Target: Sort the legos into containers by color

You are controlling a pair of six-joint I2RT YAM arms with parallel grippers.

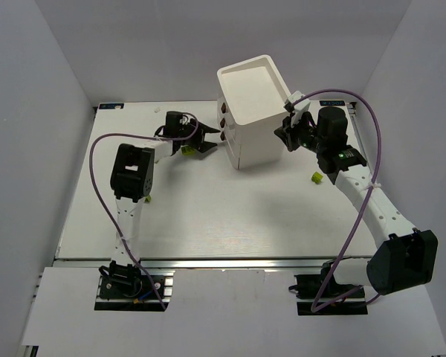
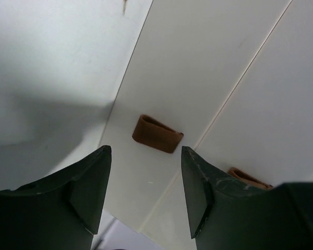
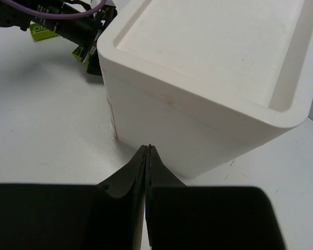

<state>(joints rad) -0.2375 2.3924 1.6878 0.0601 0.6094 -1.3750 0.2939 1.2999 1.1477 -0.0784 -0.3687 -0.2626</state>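
The white cabinet (image 1: 249,111) stands at the back centre, its three drawers shut, with brown knobs (image 1: 224,121) on its left face. My left gripper (image 1: 214,140) is open at the lowest knob. In the left wrist view its fingertips (image 2: 145,150) stand either side of a knob (image 2: 156,134) without touching it, and a second knob (image 2: 249,178) shows to the right. My right gripper (image 1: 280,134) is shut and empty, its tips (image 3: 147,147) in the air beside the cabinet. Yellow-green legos lie by the left gripper (image 1: 185,149) and right of the cabinet (image 1: 316,177). Other colours are out of view.
Another small yellow-green piece (image 1: 147,198) lies beside the left arm's elbow. The right wrist view shows yellow-green legos (image 3: 41,32) beyond the cabinet, under the left arm. White walls enclose the table on three sides. Purple cables loop over both arms.
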